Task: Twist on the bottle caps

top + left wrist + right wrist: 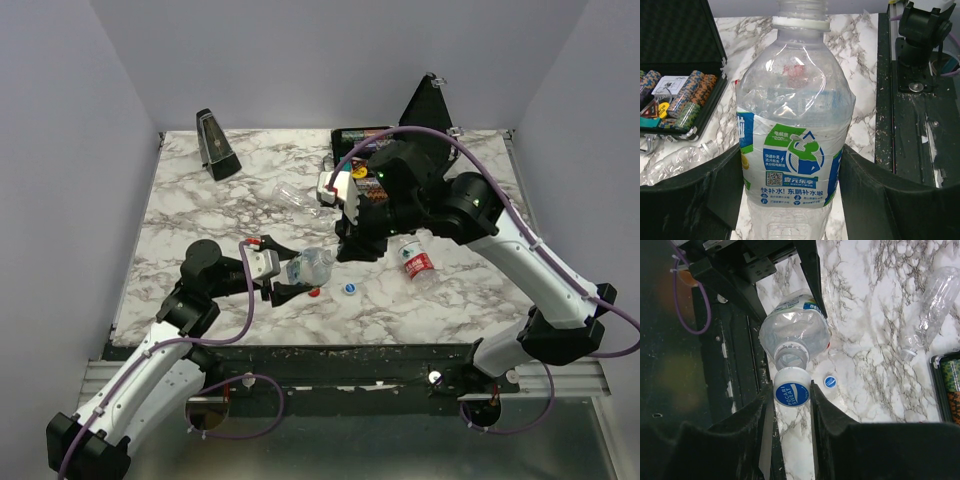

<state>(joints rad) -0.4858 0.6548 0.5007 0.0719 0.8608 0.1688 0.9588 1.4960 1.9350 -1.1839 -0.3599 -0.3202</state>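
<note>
Bottle (795, 95) clamped between left gripper (790, 165) jaws; right gripper (792, 390) jaws pinch blue cap (792, 395) just beside open neck, possibly touching; second blue cap (830, 381) on table (880, 315)

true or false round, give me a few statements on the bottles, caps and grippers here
1. The left gripper is shut on a bottle with a green and blue label. True.
2. That bottle has its cap screwed on. False: its neck is bare.
3. The right gripper is empty. False: it holds a blue and white cap close to the bottle's mouth.
4. A red cap and a second blue cap lie loose on the table. True.
</note>
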